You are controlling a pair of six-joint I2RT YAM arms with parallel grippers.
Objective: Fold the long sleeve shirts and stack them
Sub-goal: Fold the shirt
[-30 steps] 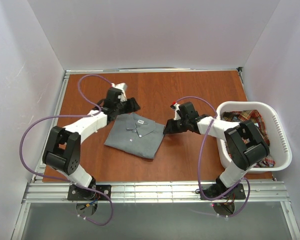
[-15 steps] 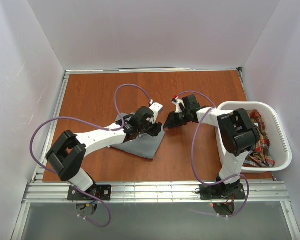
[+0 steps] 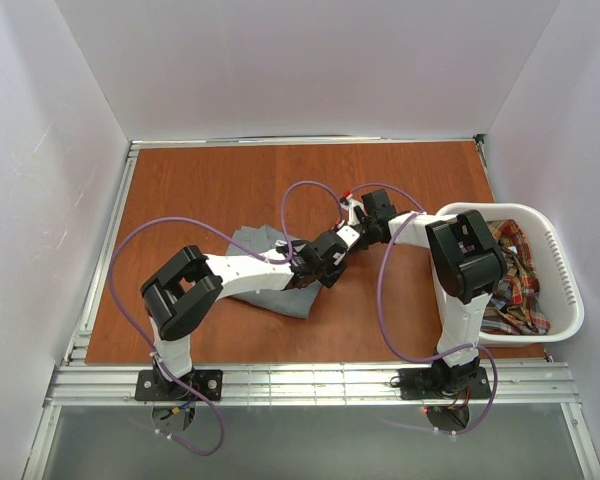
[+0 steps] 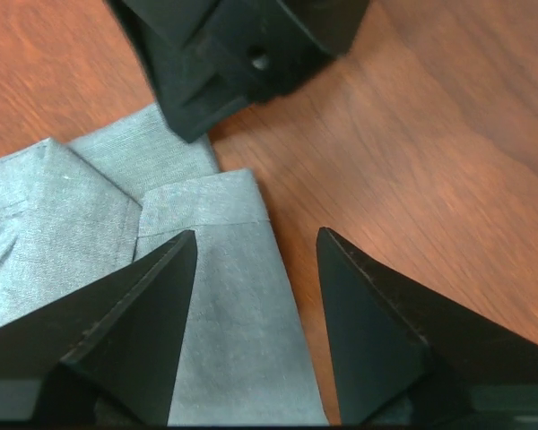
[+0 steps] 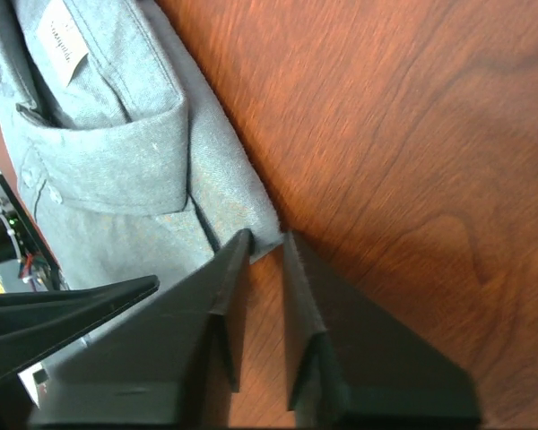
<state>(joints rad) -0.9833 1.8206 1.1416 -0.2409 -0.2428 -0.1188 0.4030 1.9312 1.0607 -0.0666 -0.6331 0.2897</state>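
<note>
Wood table [image 3: 180, 190]; we note the grey shirt [image 3: 252, 240] lying mid-table. Left gripper [image 4: 256, 235] has swung across to the shirt's right edge, jaws apart. Right gripper [image 5: 267, 235] has narrowed at that corner; whether it pinches cloth we cannot tell. A fold looks imminent. Right of the grey shirt, the plaid shirt [image 3: 510, 250] waits in the basket [image 3: 570, 305].

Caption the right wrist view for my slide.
Right gripper, jaws nearly together, at a corner of the grey collared shirt on the wooden table.

Grey shirt [image 3: 252, 240] mostly under L arm [image 3: 245, 275]; plaid shirt [image 3: 525, 262] partly behind R arm [image 3: 460, 262]
</note>
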